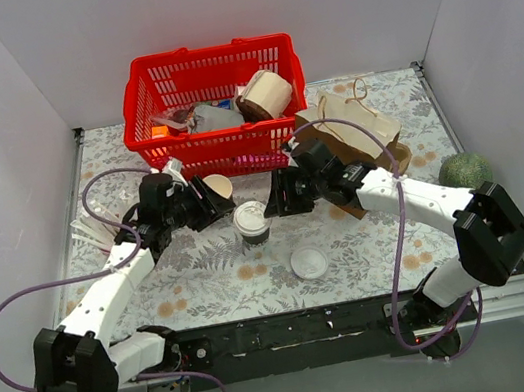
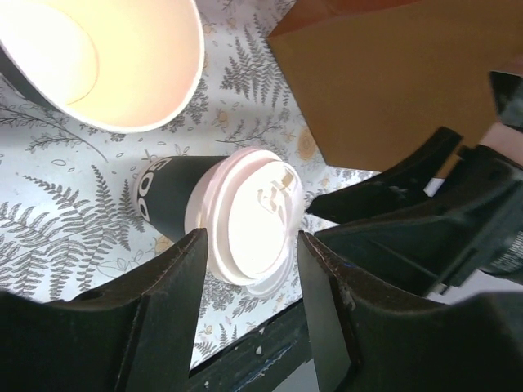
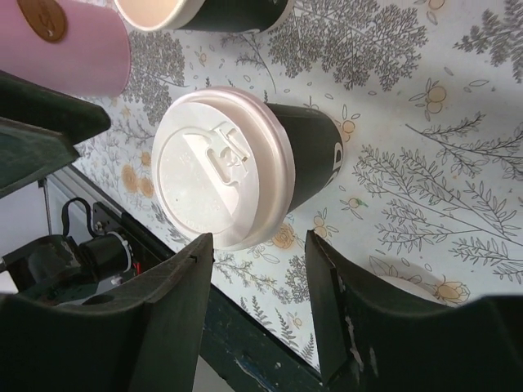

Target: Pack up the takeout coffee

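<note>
Top external: left claw point(image 1: 216, 212), right claw point(image 1: 272, 202) stretch inward flanking takeout coffee point(image 1: 251, 222).

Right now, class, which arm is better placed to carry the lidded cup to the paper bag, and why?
Probably the right. Both the right gripper and left gripper stand open, flanking the lidded cup, neither gripping it, but the paper bag lies on the right arm's side.

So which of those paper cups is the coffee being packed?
Find the red basket at the back. Just in front, mid-table, stands the takeout coffee. Unlike the open dark cup beside it, it wears a white lid.
</note>
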Controlling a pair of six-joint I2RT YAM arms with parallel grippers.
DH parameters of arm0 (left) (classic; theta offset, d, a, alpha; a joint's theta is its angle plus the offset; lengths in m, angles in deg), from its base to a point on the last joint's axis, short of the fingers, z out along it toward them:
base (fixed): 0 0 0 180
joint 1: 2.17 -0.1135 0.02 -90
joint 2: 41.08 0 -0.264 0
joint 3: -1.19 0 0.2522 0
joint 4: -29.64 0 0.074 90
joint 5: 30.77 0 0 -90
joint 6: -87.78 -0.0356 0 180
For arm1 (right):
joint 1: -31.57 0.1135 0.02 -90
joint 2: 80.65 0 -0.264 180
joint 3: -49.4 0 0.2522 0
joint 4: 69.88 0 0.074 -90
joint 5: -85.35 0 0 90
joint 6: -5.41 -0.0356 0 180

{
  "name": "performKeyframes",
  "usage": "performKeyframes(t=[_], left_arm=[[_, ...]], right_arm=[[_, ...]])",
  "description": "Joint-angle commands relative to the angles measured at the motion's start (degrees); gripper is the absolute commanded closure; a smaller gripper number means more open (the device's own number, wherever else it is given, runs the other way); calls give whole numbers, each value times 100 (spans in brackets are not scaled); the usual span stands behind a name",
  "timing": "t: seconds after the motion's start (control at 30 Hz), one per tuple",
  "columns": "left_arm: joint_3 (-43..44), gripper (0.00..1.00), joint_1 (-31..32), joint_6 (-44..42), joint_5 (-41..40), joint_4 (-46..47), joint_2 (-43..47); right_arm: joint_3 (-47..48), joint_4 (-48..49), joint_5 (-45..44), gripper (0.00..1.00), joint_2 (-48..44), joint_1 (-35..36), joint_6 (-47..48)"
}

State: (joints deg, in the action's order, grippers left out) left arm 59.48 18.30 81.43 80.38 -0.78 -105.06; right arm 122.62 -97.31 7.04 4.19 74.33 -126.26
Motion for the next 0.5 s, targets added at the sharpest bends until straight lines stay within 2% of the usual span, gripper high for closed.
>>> performKeyframes(t=[0.0,0.47], left_arm=[[328,54,62,-200,-260,-600,-219],[407,57,344,124,-216,-592,-483]], right_arm=[[259,22,-184,43,-240,-110,194],[760,110,220,45,314,-154,625]])
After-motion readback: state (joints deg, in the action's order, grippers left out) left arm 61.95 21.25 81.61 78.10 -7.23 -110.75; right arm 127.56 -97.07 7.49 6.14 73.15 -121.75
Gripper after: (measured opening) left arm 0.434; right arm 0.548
